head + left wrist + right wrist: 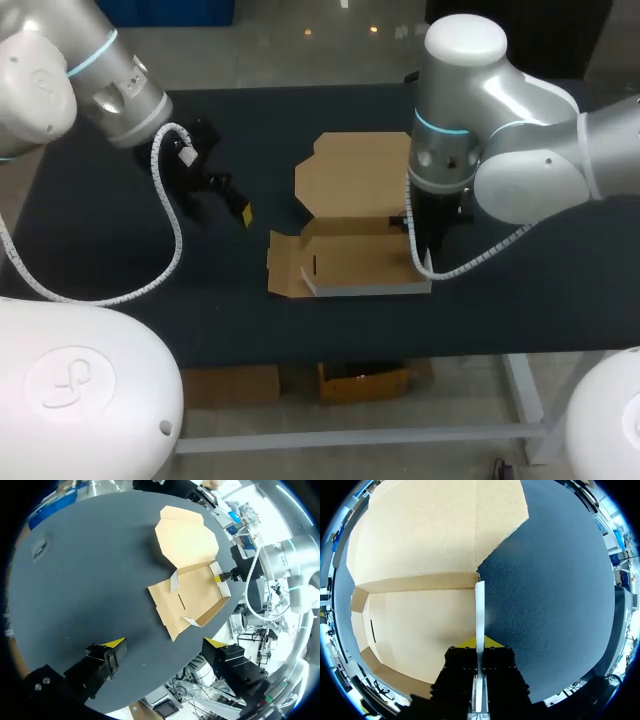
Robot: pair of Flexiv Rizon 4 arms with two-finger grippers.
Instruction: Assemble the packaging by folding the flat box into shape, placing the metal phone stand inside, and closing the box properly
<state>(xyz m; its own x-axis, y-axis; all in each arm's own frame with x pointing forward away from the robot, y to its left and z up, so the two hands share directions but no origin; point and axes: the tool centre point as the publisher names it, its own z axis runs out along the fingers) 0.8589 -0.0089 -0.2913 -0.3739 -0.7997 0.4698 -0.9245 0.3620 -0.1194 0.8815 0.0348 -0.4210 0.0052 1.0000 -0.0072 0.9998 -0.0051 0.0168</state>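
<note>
The brown cardboard box (350,262) lies half folded on the black table, its lid (355,172) flat behind the shallow tray. My right gripper (416,238) comes down at the tray's right side. In the right wrist view this gripper (480,643) is shut on the upright right side flap (479,607), seen edge-on, with the tray floor (420,625) beside it. My left gripper (222,205) hangs open left of the box, and in its own view (165,642) nothing is between the fingers, with the box (192,600) ahead. Something small shows in the left wrist view, far from the box; I cannot tell whether it is the phone stand.
The table's front edge (350,352) runs close in front of the tray. A small dark thing (40,547) lies on the table far from the box; I cannot tell what it is. Bare tabletop (120,250) spreads left of the box.
</note>
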